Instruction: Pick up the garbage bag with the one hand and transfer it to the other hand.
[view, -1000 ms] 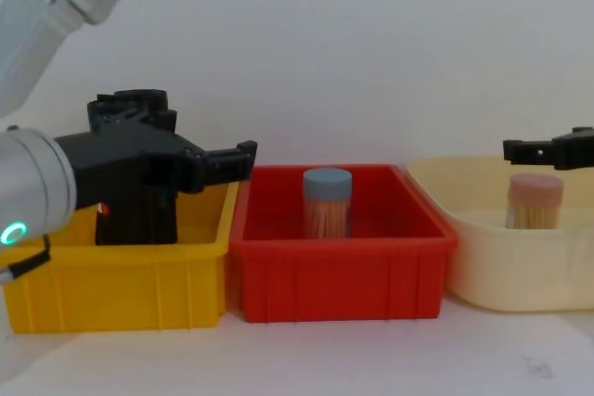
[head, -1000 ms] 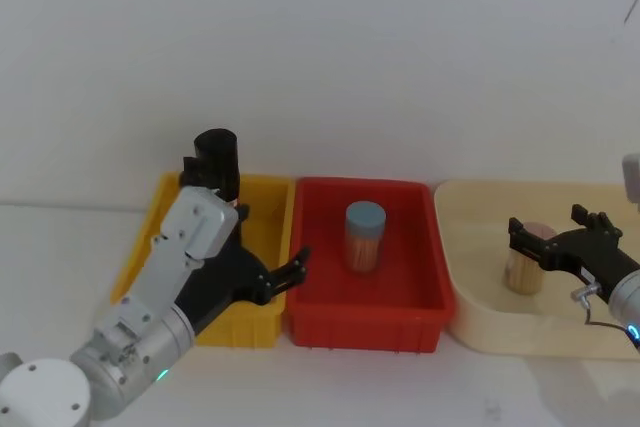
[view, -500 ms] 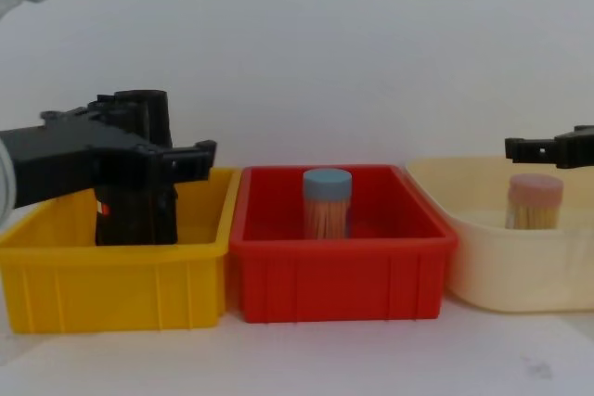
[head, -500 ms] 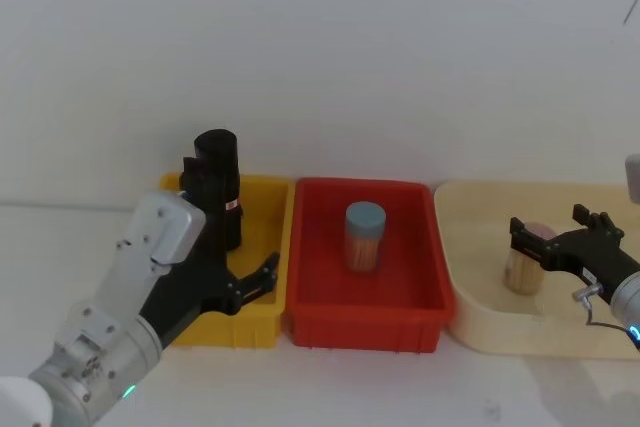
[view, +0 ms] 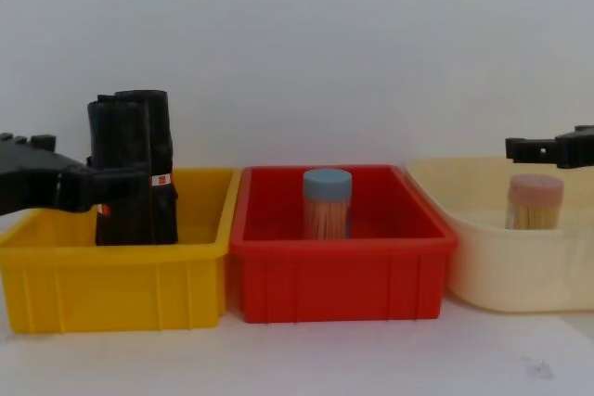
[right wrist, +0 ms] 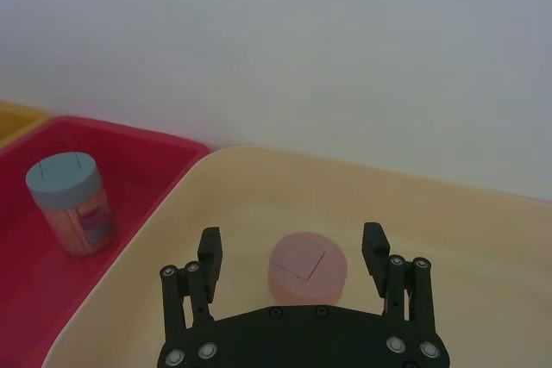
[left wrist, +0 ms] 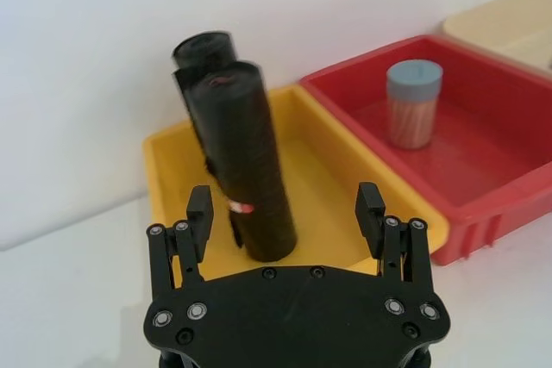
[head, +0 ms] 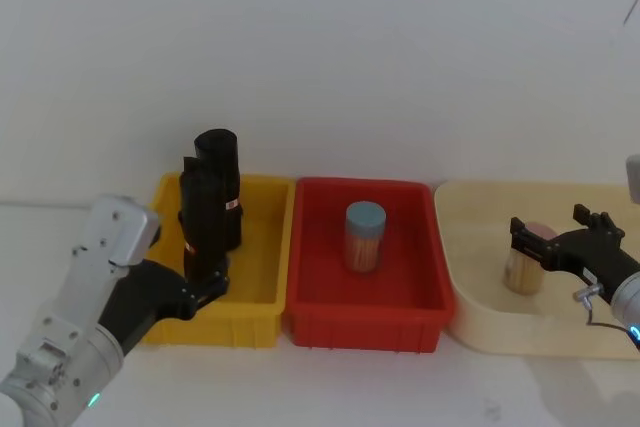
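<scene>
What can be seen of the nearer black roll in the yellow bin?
The nearer garbage bag roll is a tall black cylinder of rolled plastic with a small red label low on its side. It stands upright in the yellow bin, taller than its walls, just before a second black roll. The open left gripper faces it, not gripping.

A yellow rectangular plastic bin [view: 111, 285], a red rectangular plastic bin [view: 339, 280] and a cream rounded plastic tray [view: 520, 275] stand in a row, left to right, on the white table [view: 306, 359] before a white wall [view: 325, 44]. A blue-lidded clear jar of wooden sticks [view: 327, 203] stands upright in the red bin. A similar pink-lidded jar [view: 534, 201] stands in the cream tray.
</scene>
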Action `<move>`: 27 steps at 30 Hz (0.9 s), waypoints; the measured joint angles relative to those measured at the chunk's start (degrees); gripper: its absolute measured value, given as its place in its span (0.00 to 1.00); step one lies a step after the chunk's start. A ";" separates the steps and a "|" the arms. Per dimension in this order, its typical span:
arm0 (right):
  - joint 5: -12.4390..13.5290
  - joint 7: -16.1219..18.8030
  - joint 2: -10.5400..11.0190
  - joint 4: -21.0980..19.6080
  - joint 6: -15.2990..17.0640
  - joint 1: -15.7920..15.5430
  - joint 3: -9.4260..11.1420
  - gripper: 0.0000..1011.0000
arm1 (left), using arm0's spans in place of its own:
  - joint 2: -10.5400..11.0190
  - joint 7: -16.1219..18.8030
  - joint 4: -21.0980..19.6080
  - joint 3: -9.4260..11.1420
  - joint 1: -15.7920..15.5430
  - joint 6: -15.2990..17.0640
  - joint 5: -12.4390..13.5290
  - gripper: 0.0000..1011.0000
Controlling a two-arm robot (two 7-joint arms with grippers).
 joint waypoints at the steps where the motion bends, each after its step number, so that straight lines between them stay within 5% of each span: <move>1: 0.00 0.00 0.00 0.00 0.00 0.00 0.00 0.99 | -0.03 0.03 0.16 -0.15 -0.01 0.11 -0.07 0.99; 15: 0.00 0.00 0.00 -0.06 0.00 -0.06 0.01 0.99 | -0.10 -3.58 5.64 -0.99 -4.58 0.58 -1.00 0.99; 27: 0.00 0.00 0.00 -0.06 0.01 -0.06 0.02 0.99 | -1.13 -8.63 12.50 0.19 -11.65 -0.05 -1.37 0.99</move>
